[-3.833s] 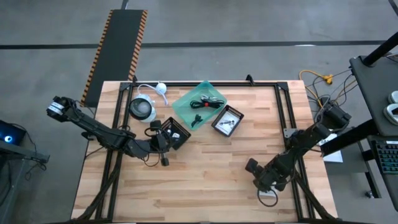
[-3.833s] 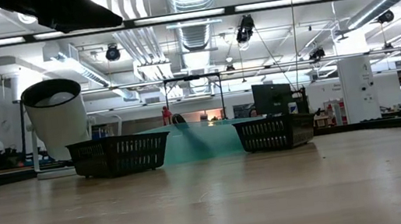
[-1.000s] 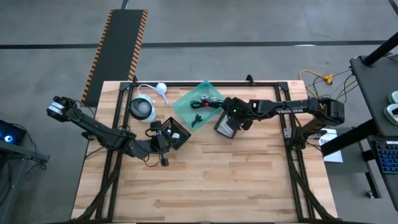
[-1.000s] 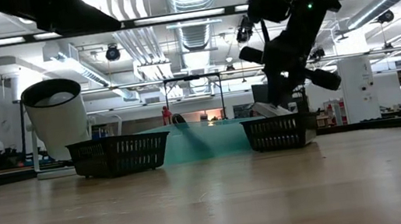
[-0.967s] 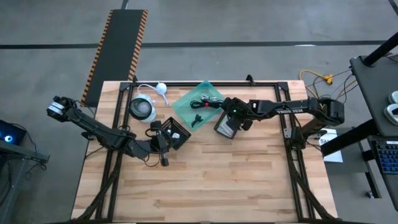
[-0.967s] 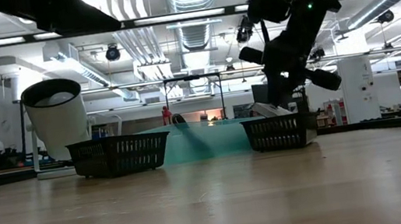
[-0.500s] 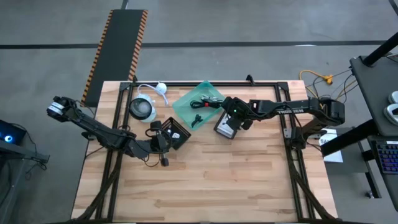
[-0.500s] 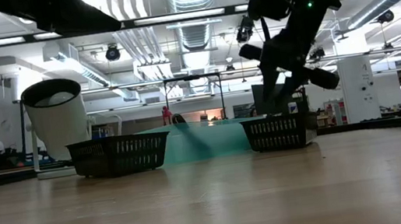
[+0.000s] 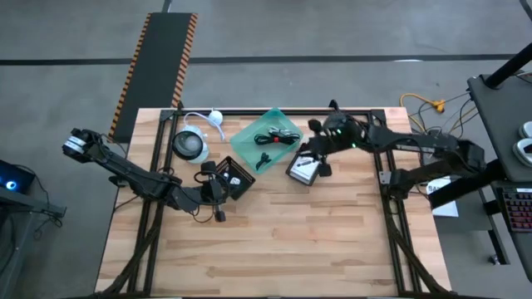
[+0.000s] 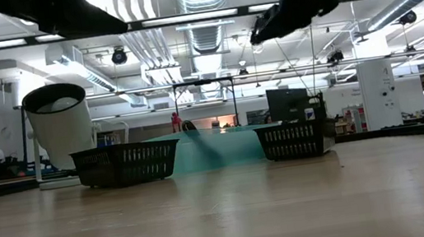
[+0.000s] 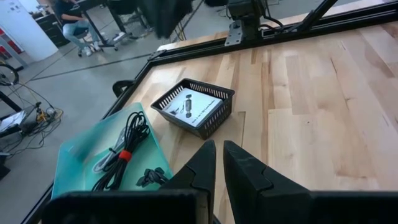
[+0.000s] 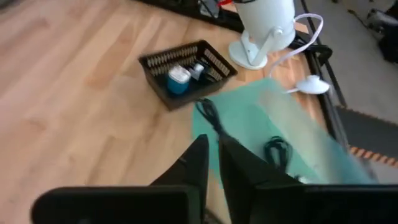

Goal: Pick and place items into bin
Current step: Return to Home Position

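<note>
Our right gripper, pressed together empty near the right bin, could clip its rim if we swing home low; the cable lies on the tray, left gripper closed beside the left bin.

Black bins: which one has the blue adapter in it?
The left black bin, next to the white cylindrical device: the blue adapter lies inside it. The right black bin holds a white printed box instead.
</note>
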Controlling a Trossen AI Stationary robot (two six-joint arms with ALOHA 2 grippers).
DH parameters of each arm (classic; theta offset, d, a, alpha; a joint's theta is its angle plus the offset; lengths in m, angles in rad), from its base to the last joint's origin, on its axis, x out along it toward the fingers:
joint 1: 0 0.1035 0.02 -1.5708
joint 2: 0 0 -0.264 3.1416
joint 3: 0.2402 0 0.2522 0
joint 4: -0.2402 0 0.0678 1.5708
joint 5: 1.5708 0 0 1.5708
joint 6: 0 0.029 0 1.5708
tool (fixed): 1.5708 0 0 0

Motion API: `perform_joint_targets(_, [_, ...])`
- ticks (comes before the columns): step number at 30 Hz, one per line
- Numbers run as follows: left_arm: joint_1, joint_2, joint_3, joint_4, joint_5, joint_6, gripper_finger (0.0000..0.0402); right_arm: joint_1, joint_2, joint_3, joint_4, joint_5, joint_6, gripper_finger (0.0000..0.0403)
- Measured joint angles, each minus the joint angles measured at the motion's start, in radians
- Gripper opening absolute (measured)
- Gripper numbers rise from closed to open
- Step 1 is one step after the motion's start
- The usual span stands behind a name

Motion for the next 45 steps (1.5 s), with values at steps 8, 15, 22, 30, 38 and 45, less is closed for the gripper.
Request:
perform_joint_targets(8, [0.001, 0.0, -0.001, -0.001, 0.0, -0.001, 0.0015, 0.145, -0.273, -0.298, 0.222, 0.128, 0.174, 0.0009])
perform_joint_targets(15, [0.001, 0.0, -0.001, 0.0, 0.003, -0.002, 0.0015, 0.232, -0.593, -0.522, 0.283, 0.203, 0.21, 0.0008])
perform_joint_targets(22, [0.001, 0.0, -0.001, 0.0, 0.002, -0.002, 0.0015, 0.234, -0.826, -0.651, 0.28, 0.204, 0.318, 0.0008])
perform_joint_targets(30, [0.001, 0.0, -0.001, -0.001, 0.002, -0.003, 0.0015, 0.234, -1.022, -0.744, 0.279, 0.207, 0.335, 0.0008])
perform_joint_targets(38, [0.001, 0.0, -0.039, 0.001, -0.001, -0.124, 0.0015, 0.234, -1.124, -0.811, 0.252, 0.207, 0.318, 0.0008])
perform_joint_targets(45, [0.001, -0.034, -0.178, 0.099, -0.001, -0.144, 0.0015, 0.234, -1.103, -0.839, 0.241, 0.207, 0.323, 0.0008])
